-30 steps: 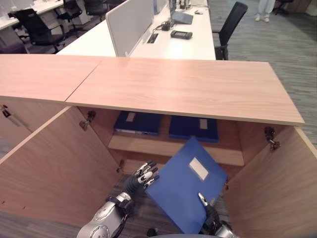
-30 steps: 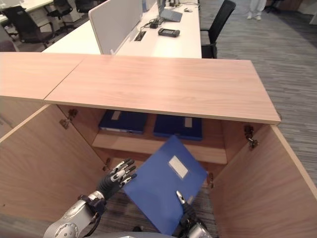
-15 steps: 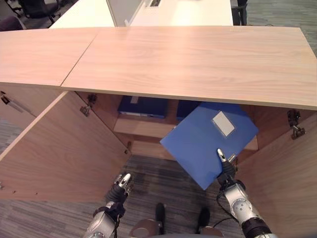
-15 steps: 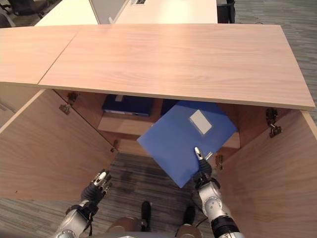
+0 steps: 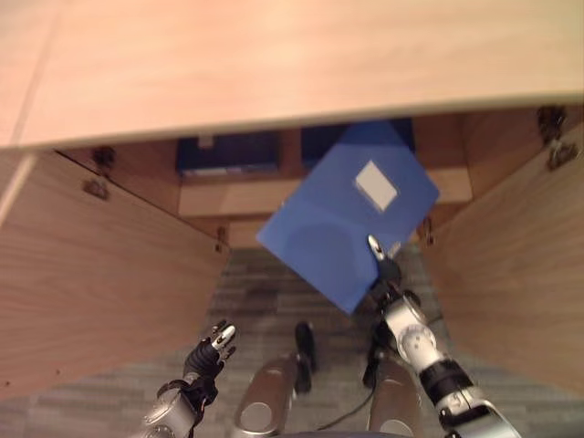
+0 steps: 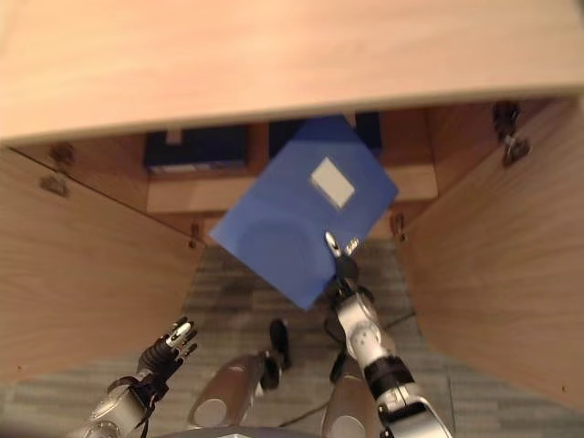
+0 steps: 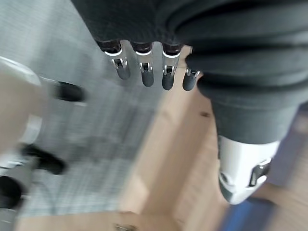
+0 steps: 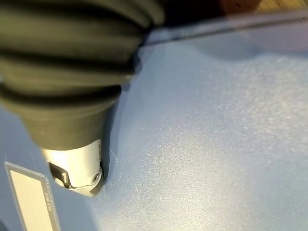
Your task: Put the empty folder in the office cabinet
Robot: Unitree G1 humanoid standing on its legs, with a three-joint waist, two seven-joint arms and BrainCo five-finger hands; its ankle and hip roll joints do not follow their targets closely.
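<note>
Right hand [image 5: 382, 266] reaches forward and up from the lower right, arm extended toward the open office cabinet [image 5: 274, 64], thumb pressed flat on the face of the blue folder [image 5: 342, 214] and pinching its near corner; the fingers sit behind the folder, hidden. In the right wrist view the thumb [image 8: 77, 168] lies on the blue cover, close to the white label [image 8: 31, 195]. The folder is held tilted, one corner up, in front of the cabinet opening, its far corner just under the wooden top and overlapping the inner shelf [image 5: 228, 196]; it is not resting on the shelf. Two dark blue folders [image 5: 228, 153] lie flat on that shelf further in. Both cabinet doors [image 5: 100, 274] stand swung open to either side. Left hand [image 5: 212, 345] hangs low at the lower left over the grey carpet [image 5: 265, 292], well apart from the folder, fingers [image 7: 146, 67] straight and relaxed, nothing in it.
</note>
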